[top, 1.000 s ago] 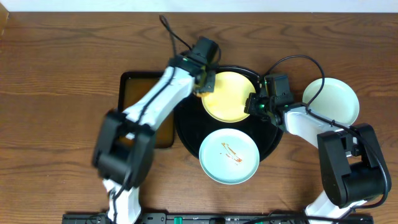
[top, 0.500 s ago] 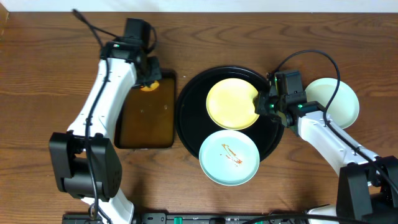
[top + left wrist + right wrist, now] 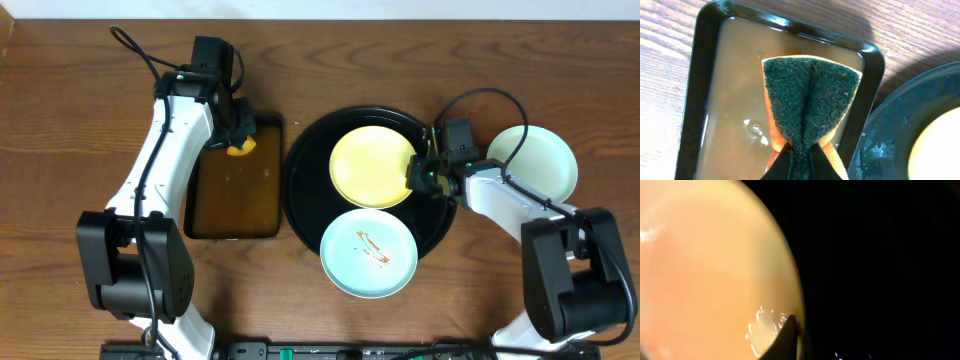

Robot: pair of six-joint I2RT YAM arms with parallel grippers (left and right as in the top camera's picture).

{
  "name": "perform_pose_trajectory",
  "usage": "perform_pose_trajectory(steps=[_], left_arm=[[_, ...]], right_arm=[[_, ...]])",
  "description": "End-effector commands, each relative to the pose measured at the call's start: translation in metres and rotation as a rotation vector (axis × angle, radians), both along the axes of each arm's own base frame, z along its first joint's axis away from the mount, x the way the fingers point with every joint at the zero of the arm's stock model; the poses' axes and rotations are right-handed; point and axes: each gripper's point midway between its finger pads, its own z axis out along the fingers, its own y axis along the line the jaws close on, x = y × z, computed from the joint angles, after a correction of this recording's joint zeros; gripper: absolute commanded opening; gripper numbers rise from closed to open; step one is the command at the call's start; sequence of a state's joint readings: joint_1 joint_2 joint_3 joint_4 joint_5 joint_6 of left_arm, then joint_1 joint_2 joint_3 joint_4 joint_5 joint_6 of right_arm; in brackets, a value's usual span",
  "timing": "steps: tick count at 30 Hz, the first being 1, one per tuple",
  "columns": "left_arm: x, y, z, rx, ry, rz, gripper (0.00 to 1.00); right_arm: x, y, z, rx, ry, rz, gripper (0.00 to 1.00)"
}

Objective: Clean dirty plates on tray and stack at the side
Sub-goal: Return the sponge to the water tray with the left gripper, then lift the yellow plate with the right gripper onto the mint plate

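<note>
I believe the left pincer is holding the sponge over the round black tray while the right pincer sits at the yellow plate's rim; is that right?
Not quite: the left pincer holds the sponge over the rectangular amber tray, as the left wrist view shows. The rest stands.

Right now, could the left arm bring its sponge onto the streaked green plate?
Probably yes. The streaked green plate lies uncovered, and the right gripper is at the right edge of the yellow plate, off the path from the amber tray, where the left gripper holds the sponge.
</note>
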State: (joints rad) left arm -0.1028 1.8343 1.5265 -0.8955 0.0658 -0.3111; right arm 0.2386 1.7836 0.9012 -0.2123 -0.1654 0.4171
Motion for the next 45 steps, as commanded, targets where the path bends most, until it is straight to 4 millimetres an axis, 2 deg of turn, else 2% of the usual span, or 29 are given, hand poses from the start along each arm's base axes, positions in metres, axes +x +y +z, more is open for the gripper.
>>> perform_pose_trajectory(steps=[1, 11, 17, 21, 26, 28, 31, 35, 39, 45], left_arm=[[-0.003, -0.001, -0.001, -0.006, 0.013, 0.002, 0.07], [-0.003, -0.001, -0.001, -0.006, 0.012, 0.002, 0.07], [-0.003, -0.001, -0.001, -0.006, 0.012, 0.002, 0.08], [-0.003, -0.001, -0.001, -0.006, 0.013, 0.002, 0.08], [-0.002, -0.001, -0.001, 0.001, 0.01, -0.021, 0.07], [-0.001, -0.001, -0.002, 0.027, 0.003, -0.112, 0.07], [-0.001, 0.0, -0.008, 0.028, 0.002, -0.115, 0.07], [-0.006, 0.0, -0.016, 0.03, 0.025, -0.115, 0.07], [-0.007, 0.001, -0.017, 0.03, 0.026, -0.115, 0.07], [-0.007, 0.001, -0.017, 0.03, 0.027, -0.115, 0.07]], right_arm=[[0.002, 0.004, -0.007, 0.046, 0.013, -0.023, 0.01], [0.023, 0.024, 0.019, 0.256, -0.066, 0.009, 0.01], [0.029, 0.021, 0.035, 0.214, -0.152, 0.079, 0.01], [0.033, -0.004, 0.056, 0.067, -0.219, 0.036, 0.01], [0.034, -0.037, 0.099, -0.131, -0.341, -0.008, 0.01], [0.031, -0.05, 0.12, -0.263, -0.401, -0.011, 0.01], [0.028, -0.061, 0.134, -0.428, -0.444, -0.002, 0.01], [0.024, -0.056, 0.152, -0.646, -0.506, 0.049, 0.01], [0.021, -0.031, 0.173, -0.774, -0.569, 0.125, 0.01], [0.011, -0.003, 0.22, -1.05, -0.697, 0.165, 0.01]])
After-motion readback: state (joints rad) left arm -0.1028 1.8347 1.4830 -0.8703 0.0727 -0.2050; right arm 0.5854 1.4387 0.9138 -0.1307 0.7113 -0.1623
